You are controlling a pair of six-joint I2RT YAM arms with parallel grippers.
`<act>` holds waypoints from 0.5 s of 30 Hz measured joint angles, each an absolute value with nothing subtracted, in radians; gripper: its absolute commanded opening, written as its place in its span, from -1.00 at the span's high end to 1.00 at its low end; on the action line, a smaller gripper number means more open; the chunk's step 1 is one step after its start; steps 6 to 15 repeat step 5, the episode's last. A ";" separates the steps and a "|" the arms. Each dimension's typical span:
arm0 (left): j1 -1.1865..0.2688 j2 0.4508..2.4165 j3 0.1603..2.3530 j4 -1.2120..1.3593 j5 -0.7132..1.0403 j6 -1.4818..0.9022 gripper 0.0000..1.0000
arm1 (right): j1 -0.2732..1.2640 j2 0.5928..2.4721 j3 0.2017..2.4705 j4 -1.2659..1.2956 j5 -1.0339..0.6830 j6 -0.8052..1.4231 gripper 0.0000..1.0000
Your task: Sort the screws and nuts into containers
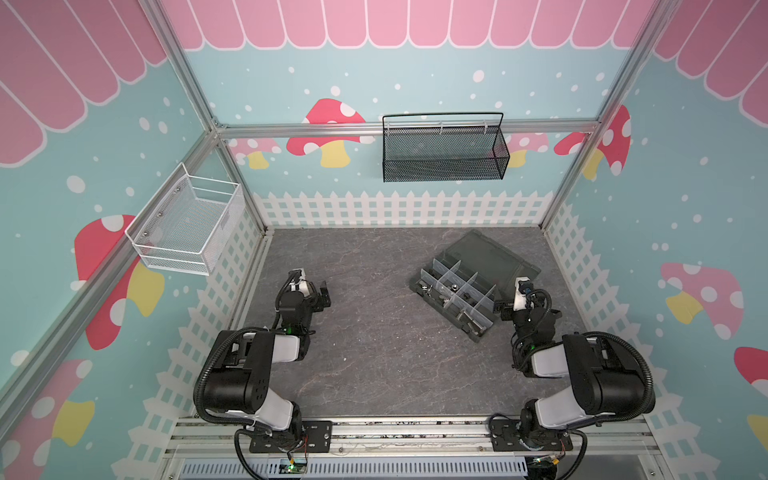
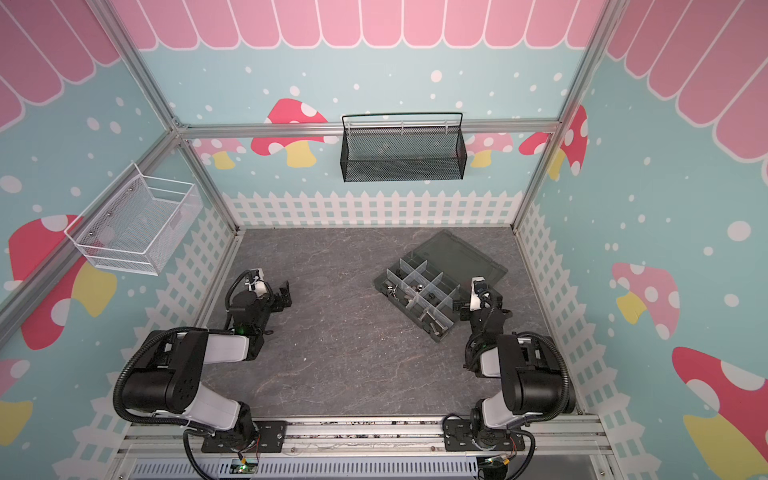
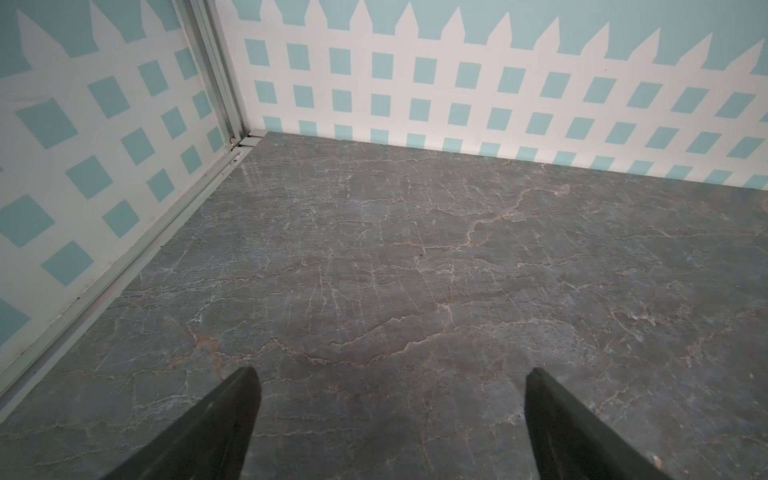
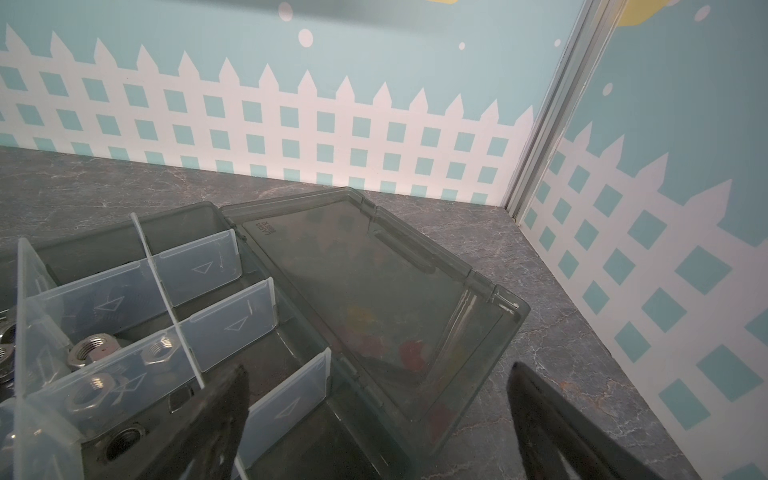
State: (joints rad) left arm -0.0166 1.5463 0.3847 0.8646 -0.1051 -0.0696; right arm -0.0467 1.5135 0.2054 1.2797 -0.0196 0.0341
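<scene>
the left gripper (image 3: 392,386) hangs wide open and empty over the table (image 3: 415,249) at the left, while the right gripper (image 4: 380,382), equally spread and holding nothing, sits just beside the containers (image 1: 444,277) on the right, silver nuts (image 4: 89,347) inside.

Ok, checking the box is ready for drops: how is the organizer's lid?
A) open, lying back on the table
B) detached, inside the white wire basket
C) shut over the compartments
A: the lid lies folded back on the table, leaving the compartments uncovered.
</scene>
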 measured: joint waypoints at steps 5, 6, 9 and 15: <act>-0.017 1.546 0.385 0.864 -0.109 -0.067 -1.00 | -0.047 1.514 0.205 1.280 -0.020 0.034 -0.96; -0.017 1.546 0.385 0.864 -0.109 -0.067 -1.00 | -0.047 1.514 0.205 1.280 -0.020 0.034 -0.96; -0.017 1.546 0.385 0.864 -0.109 -0.067 -1.00 | -0.047 1.514 0.205 1.280 -0.020 0.034 -0.96; -0.017 1.546 0.385 0.864 -0.109 -0.067 -1.00 | -0.047 1.514 0.205 1.280 -0.020 0.034 -0.96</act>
